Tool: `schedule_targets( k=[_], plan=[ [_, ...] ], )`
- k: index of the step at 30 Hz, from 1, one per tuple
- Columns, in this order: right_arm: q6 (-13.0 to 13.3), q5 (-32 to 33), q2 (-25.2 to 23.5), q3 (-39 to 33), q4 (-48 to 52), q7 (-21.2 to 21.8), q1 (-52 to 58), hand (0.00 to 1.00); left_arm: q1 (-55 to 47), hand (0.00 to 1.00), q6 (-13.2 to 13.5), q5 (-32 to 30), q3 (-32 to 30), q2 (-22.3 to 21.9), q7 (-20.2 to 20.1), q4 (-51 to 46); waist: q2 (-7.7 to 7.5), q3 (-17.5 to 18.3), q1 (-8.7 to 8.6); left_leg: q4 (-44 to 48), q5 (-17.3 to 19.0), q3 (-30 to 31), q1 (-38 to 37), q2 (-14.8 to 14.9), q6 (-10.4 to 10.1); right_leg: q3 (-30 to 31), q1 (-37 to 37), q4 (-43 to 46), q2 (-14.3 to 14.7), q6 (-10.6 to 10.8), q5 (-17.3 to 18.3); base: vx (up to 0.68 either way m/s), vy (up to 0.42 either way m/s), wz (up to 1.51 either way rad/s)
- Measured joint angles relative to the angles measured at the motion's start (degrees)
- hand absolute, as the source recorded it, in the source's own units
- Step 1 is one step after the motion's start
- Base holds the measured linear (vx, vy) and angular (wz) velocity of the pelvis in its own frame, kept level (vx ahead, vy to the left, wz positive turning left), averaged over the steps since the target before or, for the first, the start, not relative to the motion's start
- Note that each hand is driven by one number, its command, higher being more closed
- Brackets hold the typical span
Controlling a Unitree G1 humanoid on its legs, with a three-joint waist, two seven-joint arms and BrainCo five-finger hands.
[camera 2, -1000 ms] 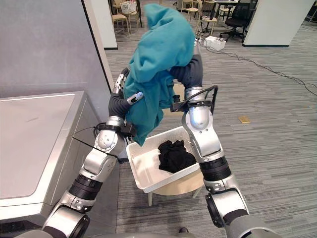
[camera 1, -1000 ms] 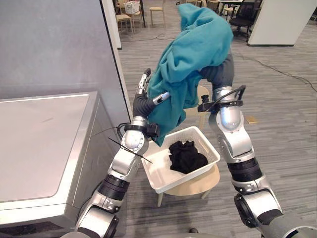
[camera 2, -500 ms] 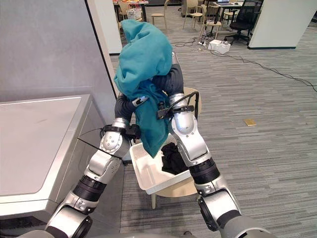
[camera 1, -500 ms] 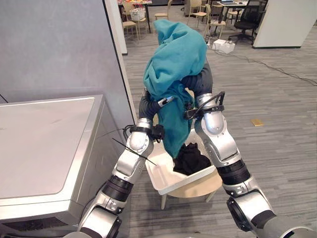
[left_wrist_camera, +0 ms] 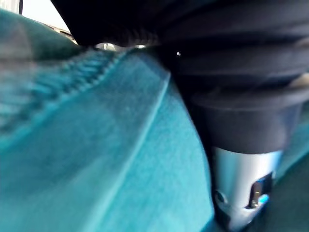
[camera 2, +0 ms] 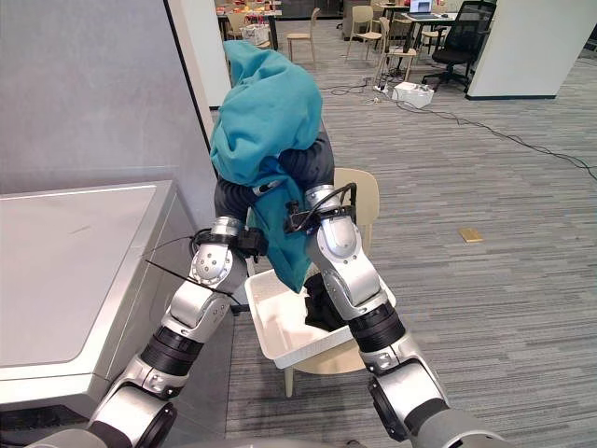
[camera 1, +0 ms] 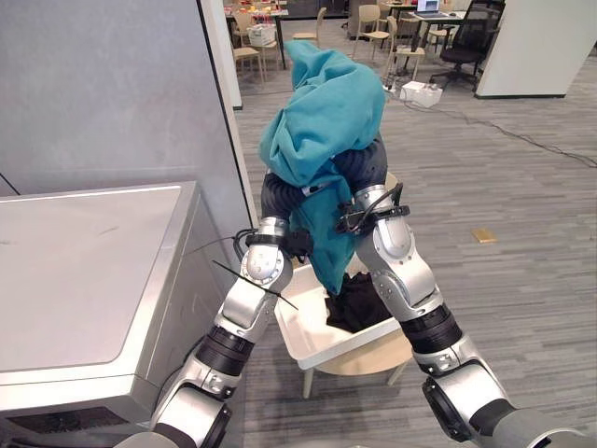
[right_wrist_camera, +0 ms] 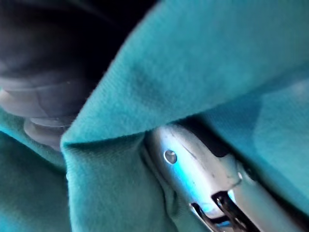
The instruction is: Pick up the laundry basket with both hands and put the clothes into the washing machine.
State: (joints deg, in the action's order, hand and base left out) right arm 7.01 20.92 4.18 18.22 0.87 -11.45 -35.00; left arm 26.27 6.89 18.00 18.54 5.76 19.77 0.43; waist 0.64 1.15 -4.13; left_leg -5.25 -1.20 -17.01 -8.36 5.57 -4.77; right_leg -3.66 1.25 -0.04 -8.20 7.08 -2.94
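Left eye view, upper centre: left hand and right hand are buried under a teal cloth, so I can't tell their grip. Below them, the white laundry basket sits on a wooden chair with black clothes inside. The washing machine is lower left.

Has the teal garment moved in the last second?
Yes: the teal garment has shifted to the robot's left, closer to the washing machine.

Both hands are buried in the teal cloth. You only get slivers of the left hand and right hand, so the grip is unreadable. The right forearm covers part of the basket and the black garment. The washing machine is cut off at the eye views' left and bottom edges.
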Motion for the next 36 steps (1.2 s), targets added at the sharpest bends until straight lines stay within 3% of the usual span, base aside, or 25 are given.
schedule_targets(
  k=[14,15,22,27,36],
  plan=[
    [3.0,1.7,-0.3,0.9,0.0,0.2,2.4,1.0,0.0,1.0,1.0,-1.3,0.8,-1.2,1.3,-2.4,-1.06,0.7,0.01,0.0,0.0,-0.9,-0.2,0.3,-0.1,0.7,-0.2,-0.2,0.4,-0.3,-0.2,0.0,-0.002,-0.02],
    [3.4,1.7,-0.4,0.8,0.0,0.2,3.0,0.0,0.0,1.0,1.0,-1.4,1.1,-1.2,1.5,-2.4,-1.19,0.8,0.02,0.0,0.0,-1.0,-0.2,0.3,-0.1,0.7,-0.3,-0.2,0.4,-0.3,-0.2,-0.01,-0.009,-0.03],
    [3.6,1.7,-0.1,0.9,0.5,0.5,6.4,0.0,0.0,1.0,0.9,-1.4,0.9,-1.3,1.6,-2.4,-1.46,0.8,0.02,0.0,0.0,-1.0,-0.1,0.4,-0.1,0.7,-0.4,-0.2,0.5,-0.4,-0.3,0.0,0.0,0.0],
    [1.3,0.7,2.6,-0.8,3.3,1.8,14.5,0.0,0.0,1.0,1.2,-1.3,-6.8,-2.4,3.6,-2.5,-2.13,0.6,-0.03,0.0,0.0,-1.2,-0.1,0.4,-0.1,0.9,-0.5,-0.2,0.5,-0.4,-0.3,-0.01,-0.003,-0.01],
    [1.4,-1.3,5.6,-20.1,13.7,1.9,25.4,0.0,-4.7,1.0,1.4,-1.4,-18.3,-1.9,4.3,-3.4,-2.79,0.2,-0.85,-0.1,0.3,-2.5,-0.4,0.5,-0.4,2.4,-1.0,-0.3,0.9,-0.4,-0.3,-0.02,-0.011,-0.08]
  ],
)
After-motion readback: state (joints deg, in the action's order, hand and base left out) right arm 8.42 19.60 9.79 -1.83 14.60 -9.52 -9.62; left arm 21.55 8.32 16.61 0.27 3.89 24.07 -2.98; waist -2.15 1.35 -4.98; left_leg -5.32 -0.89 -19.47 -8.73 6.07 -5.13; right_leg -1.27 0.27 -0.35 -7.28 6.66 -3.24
